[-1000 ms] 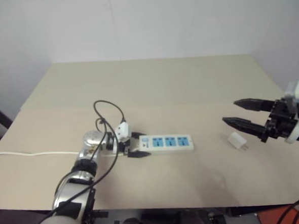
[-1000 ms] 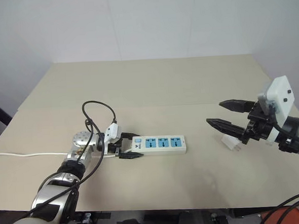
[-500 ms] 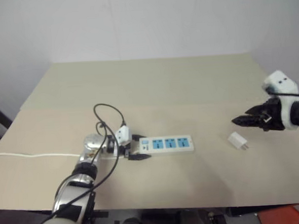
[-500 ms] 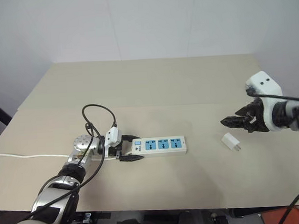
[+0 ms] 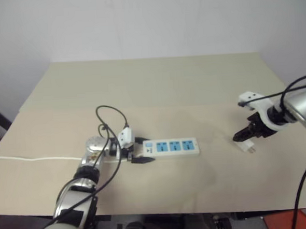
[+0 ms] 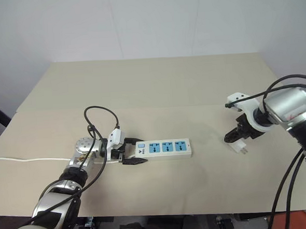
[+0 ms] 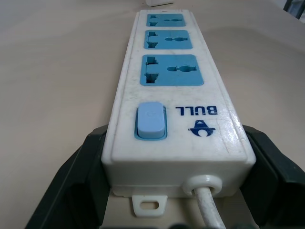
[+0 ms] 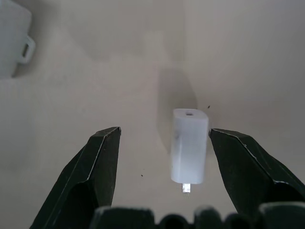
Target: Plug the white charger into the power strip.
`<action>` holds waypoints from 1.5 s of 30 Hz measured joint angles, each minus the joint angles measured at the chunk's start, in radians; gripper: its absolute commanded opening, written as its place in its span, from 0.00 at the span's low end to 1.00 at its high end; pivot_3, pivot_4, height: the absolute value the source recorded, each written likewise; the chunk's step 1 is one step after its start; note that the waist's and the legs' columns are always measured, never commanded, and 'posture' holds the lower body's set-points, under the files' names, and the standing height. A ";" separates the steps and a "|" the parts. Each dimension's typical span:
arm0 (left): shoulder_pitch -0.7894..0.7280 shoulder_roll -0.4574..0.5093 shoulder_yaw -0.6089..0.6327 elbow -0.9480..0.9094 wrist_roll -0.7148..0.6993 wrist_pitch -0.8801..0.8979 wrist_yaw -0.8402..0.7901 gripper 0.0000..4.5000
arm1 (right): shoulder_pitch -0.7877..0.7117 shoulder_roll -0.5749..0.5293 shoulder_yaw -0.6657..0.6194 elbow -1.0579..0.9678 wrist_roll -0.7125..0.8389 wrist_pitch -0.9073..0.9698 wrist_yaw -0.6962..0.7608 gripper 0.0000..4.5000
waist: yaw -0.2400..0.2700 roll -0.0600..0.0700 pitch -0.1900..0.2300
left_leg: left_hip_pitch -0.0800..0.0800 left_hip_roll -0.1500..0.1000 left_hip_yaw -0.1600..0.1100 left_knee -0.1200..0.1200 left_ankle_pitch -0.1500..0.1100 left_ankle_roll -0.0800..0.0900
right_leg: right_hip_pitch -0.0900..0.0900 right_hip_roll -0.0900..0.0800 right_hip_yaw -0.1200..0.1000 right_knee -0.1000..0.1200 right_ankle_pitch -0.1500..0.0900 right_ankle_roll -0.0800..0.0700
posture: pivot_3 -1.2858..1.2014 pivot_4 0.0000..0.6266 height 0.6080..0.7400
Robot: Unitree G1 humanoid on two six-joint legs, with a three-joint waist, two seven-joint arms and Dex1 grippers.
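From the head views, our right gripper point(image 6: 235, 138) has swung down over the white charger point(image 6: 239, 146) since a second ago, so the grasp looks next.

Left wrist view: our left gripper point(image 7: 176, 191) is clamped on the power strip point(image 7: 174, 100) at its switch end.

Right wrist view: jaws apart, charger between them, untouched on the table point(image 8: 95, 71). We see no containers.

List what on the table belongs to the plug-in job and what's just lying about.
Belongs to the job:
- white charger, lying on the table between the open fingers of the right gripper
- power strip, its switch end clamped by the left gripper

Just lying about:
- nothing loose; only the tan table itself, and the strip's thin white cord trailing off the table's left edge
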 measured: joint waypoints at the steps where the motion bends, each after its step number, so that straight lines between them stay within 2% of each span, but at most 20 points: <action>1: 0.001 0.000 -0.001 -0.004 0.000 0.001 0.000 0.73 | -0.005 0.010 0.010 0.019 -0.018 -0.010 0.017 0.79 | 0.000 0.000 0.000 | -0.002 0.000 0.000 0.001 0.000 0.000 | -0.001 0.000 -0.001 0.000 0.000 0.000 | 0.52 0.24 1.00; 14: 0.047 0.002 -0.004 -0.084 -0.004 0.029 0.007 0.73 | -0.015 0.129 0.043 0.233 -0.202 -0.139 0.103 0.79 | -0.005 0.002 -0.001 | -0.003 0.000 0.000 0.006 -0.001 0.001 | -0.001 0.000 -0.001 0.001 0.001 0.001 | 0.52 0.24 1.00; 23: 0.066 0.009 -0.004 -0.116 -0.006 0.042 0.013 0.73 | 0.017 0.167 0.042 0.278 -0.271 -0.174 0.136 0.79 | -0.010 0.002 -0.001 | -0.003 0.000 0.000 0.006 -0.001 0.001 | 0.000 0.000 -0.001 0.001 0.001 0.001 | 0.52 0.24 1.00; 26: 0.068 0.013 -0.004 -0.118 -0.008 0.047 0.013 0.73 | 0.025 0.176 0.038 0.280 -0.297 -0.179 0.142 0.66 | -0.015 0.003 -0.002 | -0.003 0.000 0.000 0.006 -0.001 0.001 | 0.000 0.000 -0.001 0.001 0.001 0.001 | 0.52 0.24 1.00; 31: 0.069 0.016 -0.004 -0.119 -0.010 0.049 0.013 0.73 | 0.026 0.189 0.030 0.293 -0.315 -0.193 0.144 0.27 | -0.017 0.003 -0.002 | -0.003 0.000 0.000 0.006 -0.001 0.001 | 0.000 0.000 -0.001 0.001 0.001 0.001 | 0.52 0.24 1.00; 32: 0.069 0.017 -0.005 -0.119 -0.009 0.049 0.013 0.73 | 0.026 0.190 0.029 0.295 -0.318 -0.196 0.146 0.24 | -0.017 0.003 -0.002 | -0.002 0.000 0.000 0.006 -0.001 0.001 | 0.000 0.000 0.000 0.001 0.001 0.001 | 0.52 0.24 1.00; 41: 0.069 0.021 -0.005 -0.118 -0.010 0.051 0.013 0.73 | 0.036 0.205 -0.017 0.301 -0.346 -0.217 0.160 0.24 | -0.021 0.003 -0.002 | -0.002 0.000 0.000 0.006 -0.001 0.001 | 0.000 0.000 0.000 0.002 0.001 0.001 | 0.52 0.24 1.00; 45: 0.066 0.026 -0.006 -0.116 -0.010 0.051 0.008 0.73 | 0.035 0.225 -0.183 0.194 -0.292 -0.218 0.141 0.24 | -0.021 0.004 -0.002 | -0.002 0.000 0.000 0.006 -0.001 0.001 | 0.000 0.000 0.000 0.002 0.001 0.001 | 0.52 0.24 1.00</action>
